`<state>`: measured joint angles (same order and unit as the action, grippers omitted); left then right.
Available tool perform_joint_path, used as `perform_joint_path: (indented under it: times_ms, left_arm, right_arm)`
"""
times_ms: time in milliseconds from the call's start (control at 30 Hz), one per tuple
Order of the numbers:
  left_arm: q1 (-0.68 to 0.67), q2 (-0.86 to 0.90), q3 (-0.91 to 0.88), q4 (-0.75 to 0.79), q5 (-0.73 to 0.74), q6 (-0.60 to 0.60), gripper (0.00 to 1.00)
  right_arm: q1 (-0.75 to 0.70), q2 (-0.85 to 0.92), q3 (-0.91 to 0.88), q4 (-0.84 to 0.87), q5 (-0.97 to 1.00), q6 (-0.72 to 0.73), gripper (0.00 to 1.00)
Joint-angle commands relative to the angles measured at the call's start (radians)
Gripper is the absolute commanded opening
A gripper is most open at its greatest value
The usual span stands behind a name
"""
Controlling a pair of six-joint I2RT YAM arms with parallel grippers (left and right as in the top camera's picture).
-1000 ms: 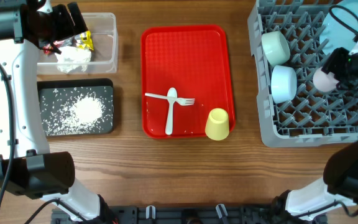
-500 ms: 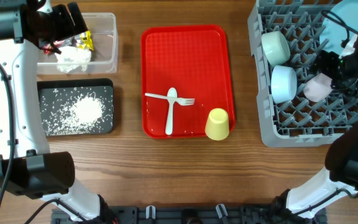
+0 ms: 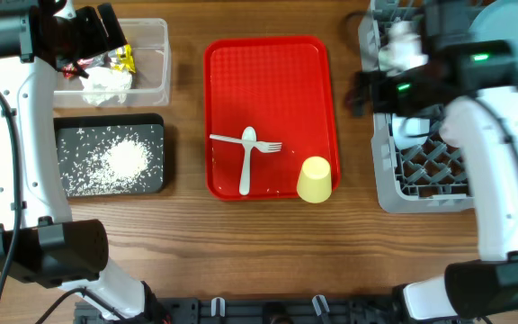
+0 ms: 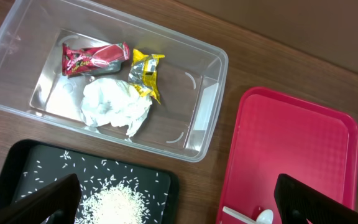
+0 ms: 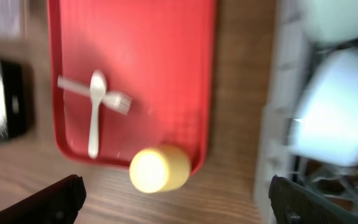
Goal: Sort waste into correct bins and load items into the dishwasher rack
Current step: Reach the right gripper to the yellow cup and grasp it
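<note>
My left gripper (image 3: 106, 34) (image 4: 176, 205) is open and empty above the clear tub (image 3: 156, 25) (image 4: 219, 62). The tub holds a white napkin (image 4: 114, 106), a red wrapper (image 4: 95, 58) and a yellow wrapper (image 4: 146, 71). The black tray (image 3: 66, 130) holds rice grains (image 3: 124, 160). My right gripper (image 3: 360, 93) (image 5: 179, 202) is open and empty over the left edge of the grey rack (image 3: 421, 189). A yellow cup (image 3: 315, 178) (image 5: 159, 169), a white spoon (image 3: 245, 166) and a fork (image 3: 268, 146) lie on the red tray (image 3: 268, 81). Two pale bowls (image 5: 337, 118) sit in the rack. The pink cup is hidden.
The light-blue plate (image 3: 502, 22) stands in the rack's far right corner. My right arm covers most of the rack in the overhead view. Bare wood table (image 3: 187, 108) runs between the bins and the red tray.
My right arm let go of the pink cup in the rack and swung left across it to its left edge. The left arm has not moved.
</note>
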<state>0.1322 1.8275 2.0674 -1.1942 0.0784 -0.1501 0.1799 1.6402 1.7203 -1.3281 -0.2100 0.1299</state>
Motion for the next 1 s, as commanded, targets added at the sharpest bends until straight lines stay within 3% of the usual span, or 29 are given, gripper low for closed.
perform_joint_path:
  times_ms: [0,367,967]
  left_arm:
    - [0.006,0.008,-0.006,0.000,-0.002,0.016,1.00]
    - [0.006,0.008,-0.006,0.000,-0.002,0.016,1.00]
    - [0.006,0.008,-0.006,0.000,-0.002,0.016,1.00]
  right_arm:
    - [0.116,0.047,-0.089,0.022,0.056,0.057,1.00]
    - [0.182,0.082,-0.337,0.157,0.051,0.082,1.00]
    - [0.258,0.235,-0.361,0.160,0.064,0.087,0.99]
